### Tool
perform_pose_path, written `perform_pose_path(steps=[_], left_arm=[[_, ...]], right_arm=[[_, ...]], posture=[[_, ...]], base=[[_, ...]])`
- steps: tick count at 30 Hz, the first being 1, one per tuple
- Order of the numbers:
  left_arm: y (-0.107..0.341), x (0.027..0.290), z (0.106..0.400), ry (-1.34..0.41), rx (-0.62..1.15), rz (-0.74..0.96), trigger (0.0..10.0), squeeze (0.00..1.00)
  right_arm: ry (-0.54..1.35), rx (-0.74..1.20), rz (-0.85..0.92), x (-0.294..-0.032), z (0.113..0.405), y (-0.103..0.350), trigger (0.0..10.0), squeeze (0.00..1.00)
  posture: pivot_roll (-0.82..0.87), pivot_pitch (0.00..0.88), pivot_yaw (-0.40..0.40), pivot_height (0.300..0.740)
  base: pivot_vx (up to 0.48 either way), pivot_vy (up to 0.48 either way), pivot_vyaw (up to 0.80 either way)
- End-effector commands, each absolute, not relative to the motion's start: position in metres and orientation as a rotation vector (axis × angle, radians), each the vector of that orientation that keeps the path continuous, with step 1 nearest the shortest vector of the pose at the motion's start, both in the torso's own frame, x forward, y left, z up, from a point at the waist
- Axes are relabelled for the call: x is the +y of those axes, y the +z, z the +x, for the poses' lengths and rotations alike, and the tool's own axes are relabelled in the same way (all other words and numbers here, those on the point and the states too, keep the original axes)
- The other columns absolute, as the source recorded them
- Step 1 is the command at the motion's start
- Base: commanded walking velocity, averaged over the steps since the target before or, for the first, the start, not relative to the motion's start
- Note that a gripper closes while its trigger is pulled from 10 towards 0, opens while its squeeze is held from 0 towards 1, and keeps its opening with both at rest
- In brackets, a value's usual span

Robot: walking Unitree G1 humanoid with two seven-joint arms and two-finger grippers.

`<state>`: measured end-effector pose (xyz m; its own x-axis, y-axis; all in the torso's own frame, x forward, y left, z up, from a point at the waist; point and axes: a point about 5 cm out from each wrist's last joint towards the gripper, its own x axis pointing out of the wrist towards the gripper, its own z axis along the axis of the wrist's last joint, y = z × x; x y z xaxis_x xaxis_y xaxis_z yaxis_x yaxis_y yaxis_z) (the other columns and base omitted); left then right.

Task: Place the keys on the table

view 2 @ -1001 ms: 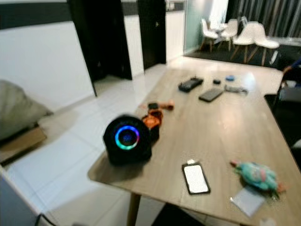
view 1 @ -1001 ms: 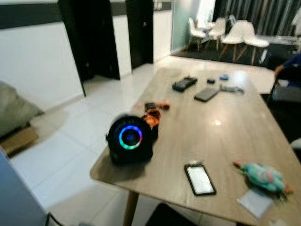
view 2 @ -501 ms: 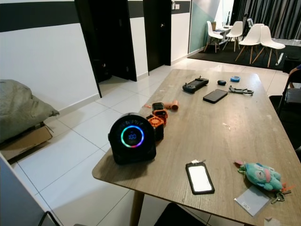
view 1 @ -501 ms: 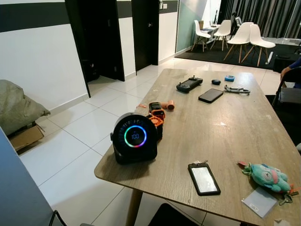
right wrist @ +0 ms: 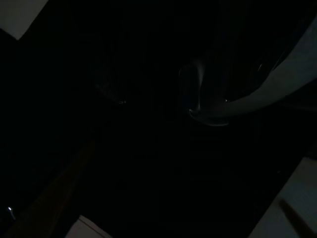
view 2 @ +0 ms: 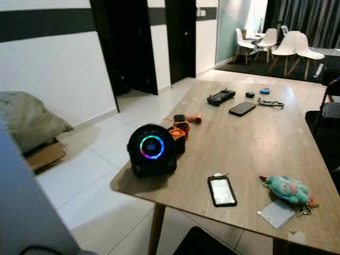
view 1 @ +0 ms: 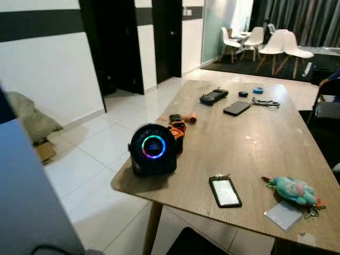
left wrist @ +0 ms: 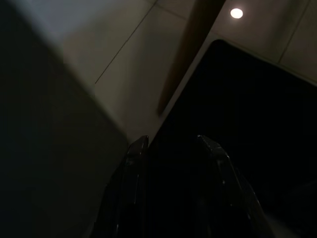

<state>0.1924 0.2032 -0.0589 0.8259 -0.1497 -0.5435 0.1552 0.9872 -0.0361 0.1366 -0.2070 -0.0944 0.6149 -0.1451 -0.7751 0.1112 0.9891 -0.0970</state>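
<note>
Your keys lie at the surface's near right corner, beside the plush toy; light, jangly, grip the ring; left hand apart, right hand's state untellable.

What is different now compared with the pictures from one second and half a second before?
The camera and both grippers moved: the head view backed off slightly and turned, so a grey-blue surface now fills the near left. Nothing was taken hold of or let go. The keys beside the plush toy, the phone and the round speaker lie unmoved on the table.

right wrist view almost black
</note>
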Motion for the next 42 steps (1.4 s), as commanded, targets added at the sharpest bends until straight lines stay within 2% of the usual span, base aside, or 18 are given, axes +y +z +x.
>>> perform_pose_path(steps=[1,10,34,42], left_arm=[[-0.06,0.213,0.187,-0.138,0.594,0.018,10.0,0.0],[-0.061,0.212,0.186,-0.141,0.595,0.026,10.0,0.0],[-0.06,0.209,0.189,-0.108,0.58,0.033,10.0,0.0],[-0.061,0.211,0.185,-0.1,0.582,0.037,10.0,0.0]], right_arm=[[-0.142,0.915,-0.026,-0.2,0.131,-0.098,10.0,0.0],[-0.135,0.915,-0.027,-0.194,0.129,-0.099,10.0,0.0],[-0.087,0.89,-0.069,-0.197,0.138,-0.095,10.0,0.0],[-0.071,0.898,-0.082,-0.197,0.141,-0.095,10.0,0.0]], posture=[[0.02,0.084,0.035,0.74],[0.03,0.088,0.034,0.74],[0.04,0.088,0.029,0.74],[0.04,0.085,0.028,0.74]], base=[[-0.352,0.0,0.0],[-0.319,0.0,0.0],[0.0,0.0,0.0],[0.0,0.0,0.8]])
